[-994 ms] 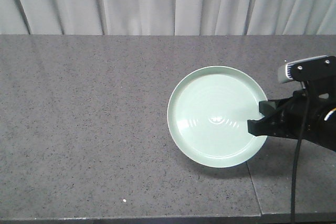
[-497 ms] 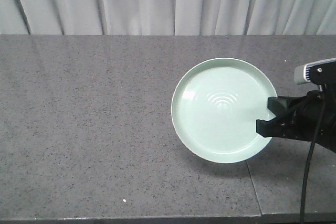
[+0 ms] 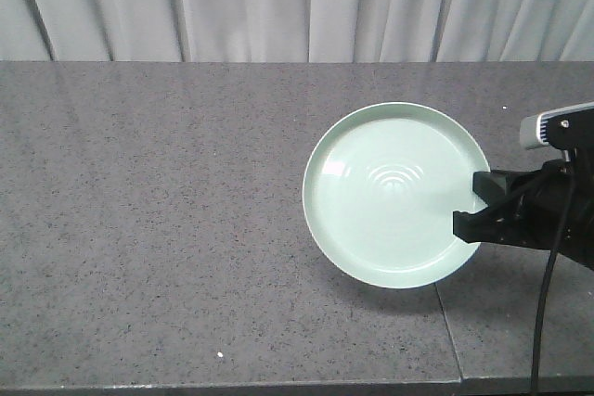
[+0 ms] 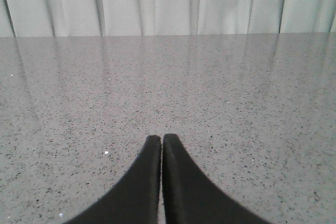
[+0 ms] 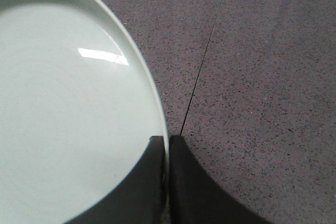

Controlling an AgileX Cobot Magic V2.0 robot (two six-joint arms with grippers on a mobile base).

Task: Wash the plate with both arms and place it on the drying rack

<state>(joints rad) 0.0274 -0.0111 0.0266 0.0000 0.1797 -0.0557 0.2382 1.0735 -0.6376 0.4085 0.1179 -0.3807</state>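
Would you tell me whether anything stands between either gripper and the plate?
Nothing visible does. The right gripper is shut on the rim of the plate; the left gripper, shut, faces only bare countertop, with the plate outside its view.

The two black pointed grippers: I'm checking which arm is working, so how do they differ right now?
The right gripper is shut on the rim of the round pale mint-green plate; the left gripper is shut on nothing. The right gripper shows at the right edge of the front view; the left gripper does not, and its wrist view shows only the grey speckled counter ahead. Both are black, tapered and closed.
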